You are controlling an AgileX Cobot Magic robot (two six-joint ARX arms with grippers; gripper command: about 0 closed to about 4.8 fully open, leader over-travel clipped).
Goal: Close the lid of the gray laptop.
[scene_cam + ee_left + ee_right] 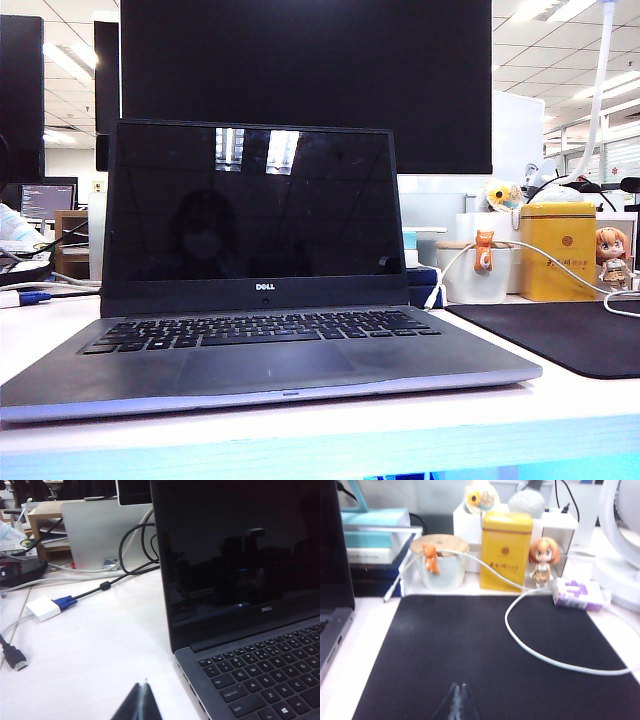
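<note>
From the exterior view, the gray laptop (270, 370) sits square on the white surface (330, 425) with its lid (250, 205) fully raised, a little past upright, screen dark; neither arm shows here, so nothing has reached the lid yet; the black monitor (305, 80) stands close behind, so I judge the approach should come over the lid's top edge from the side and not from the rear.

In the left wrist view, the left gripper (141, 702) hangs over bare surface just beside the laptop's left edge, its fingertips pressed together and holding nothing; the lid's left border (160, 565) rises near it; a black cable (127, 545) and a blue-tipped adapter (50, 607) lie further off; clenched tips suit a push, so I would lift, get behind the top edge, press forward and down, and slow near the keyboard (265, 670).

In the right wrist view, the right gripper (457, 700) is likewise clenched and empty, over the black mat (485, 655), well to the right of the laptop's corner (332, 630); a white cable (535, 652) loops across the mat, near a yellow tin (504, 550) and a figurine (543, 560); this arm is best kept out of the way.
</note>
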